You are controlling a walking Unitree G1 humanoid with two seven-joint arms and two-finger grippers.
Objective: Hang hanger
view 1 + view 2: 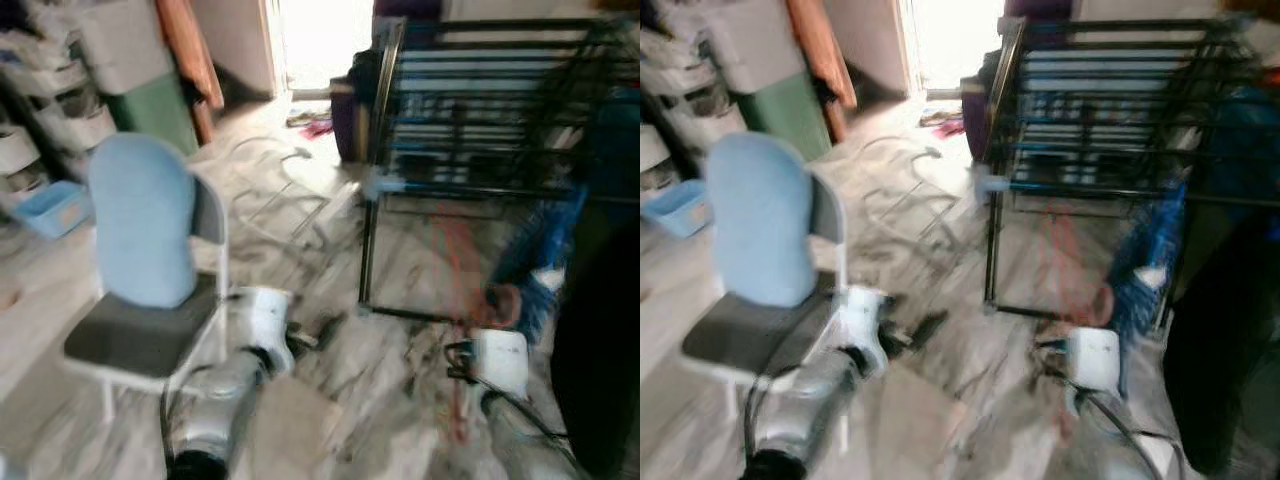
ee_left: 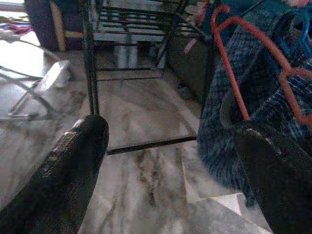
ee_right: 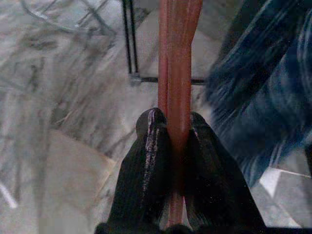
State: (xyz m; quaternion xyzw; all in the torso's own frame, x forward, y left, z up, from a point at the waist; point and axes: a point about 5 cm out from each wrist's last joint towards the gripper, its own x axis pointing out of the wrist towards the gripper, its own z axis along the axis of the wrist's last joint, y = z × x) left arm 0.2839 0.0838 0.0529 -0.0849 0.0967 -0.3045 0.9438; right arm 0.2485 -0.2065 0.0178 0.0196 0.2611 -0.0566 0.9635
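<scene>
The right gripper (image 3: 171,129) is pinching the red hanger (image 3: 178,58), carrying it toward the rack (image 1: 480,110). The left gripper (image 2: 170,161) is hanging spread, empty

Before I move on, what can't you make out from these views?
- Hanger: its hook is cut off by the right wrist view's top edge; the right gripper covers its lower end.
- Rack: head views are motion-blurred, so the rails are hard to separate.
- Blue cloth: cut off by the left wrist view's right edge and partly hidden behind a left gripper finger.
</scene>
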